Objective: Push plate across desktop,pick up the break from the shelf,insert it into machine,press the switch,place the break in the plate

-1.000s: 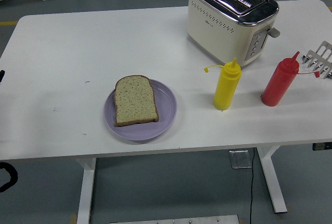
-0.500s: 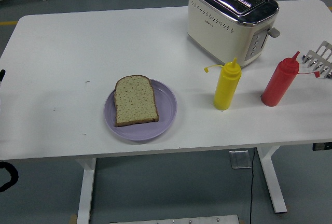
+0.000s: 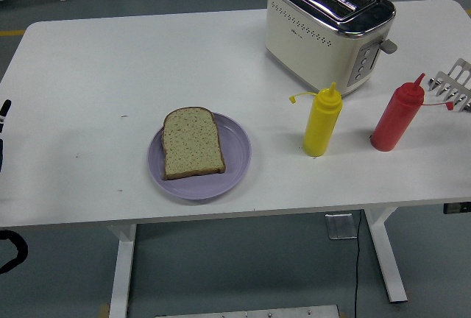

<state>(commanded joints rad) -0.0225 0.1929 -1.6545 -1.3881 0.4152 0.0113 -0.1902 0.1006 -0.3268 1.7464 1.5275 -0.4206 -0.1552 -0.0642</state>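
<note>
Nearest on the desk [image 3: 88, 60], the bread [image 3: 192, 142] lies flat on the purple plate [image 3: 237, 156], so it looks delivered. The left arm [image 3: 4, 112] barely shows; I cannot tell its fingers. Farther stands the toaster [image 3: 327, 27], slots empty.

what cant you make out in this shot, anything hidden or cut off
- Left hand: head view, only a dark sliver at the left edge; whether it is open or shut cannot be told.
- Right hand: not in view.
- Metal rack: cut off by the right edge.
- Toaster: inside of its slots too dark to tell.
- Toaster's side buttons: too small to read.
- Plate: middle hidden under the bread.
</note>
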